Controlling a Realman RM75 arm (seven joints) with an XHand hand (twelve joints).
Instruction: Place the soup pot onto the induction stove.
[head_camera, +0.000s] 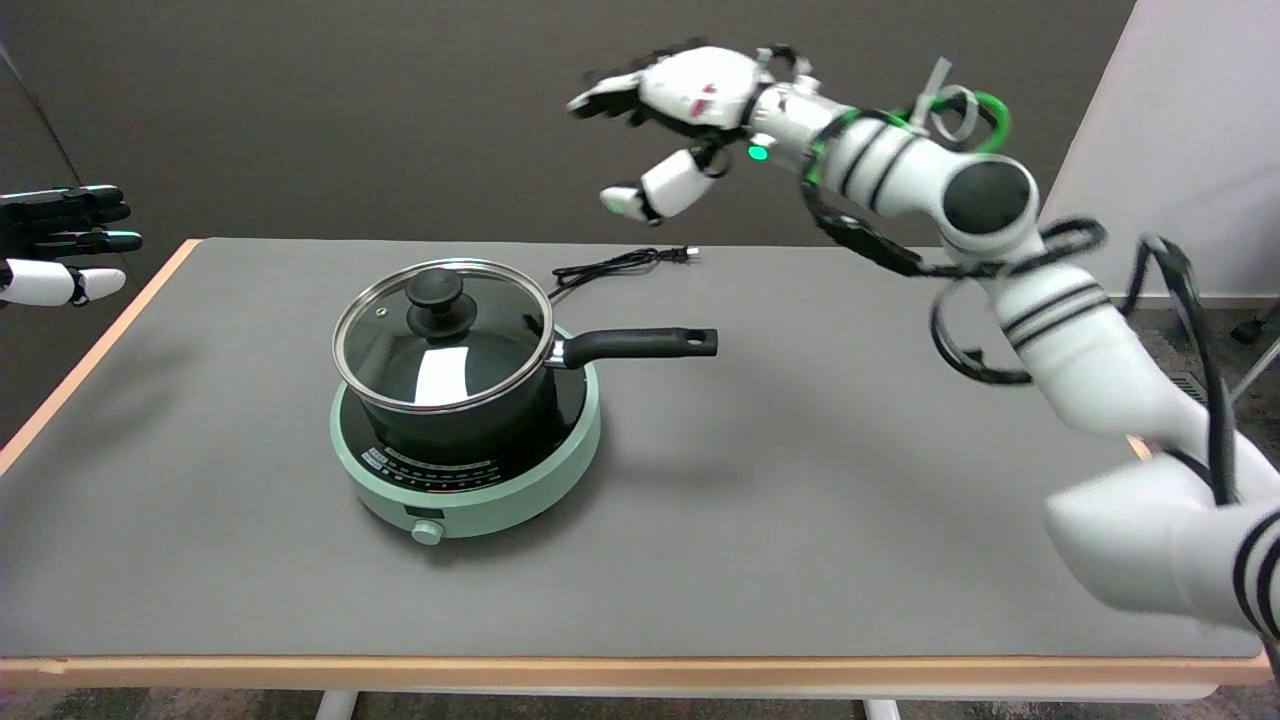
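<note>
A black soup pot (470, 400) with a glass lid and black knob stands on the mint-green induction stove (480, 495) at the table's middle left. Its long black handle (640, 344) points right. My right hand (670, 125) hangs in the air above and behind the handle, well clear of it, with fingers spread and nothing in them.
The stove's black power cord (620, 264) lies coiled on the grey table (800, 520) behind the pot. The idle left hand (60, 245) hovers at the upper left edge. A white wall panel stands at the far right.
</note>
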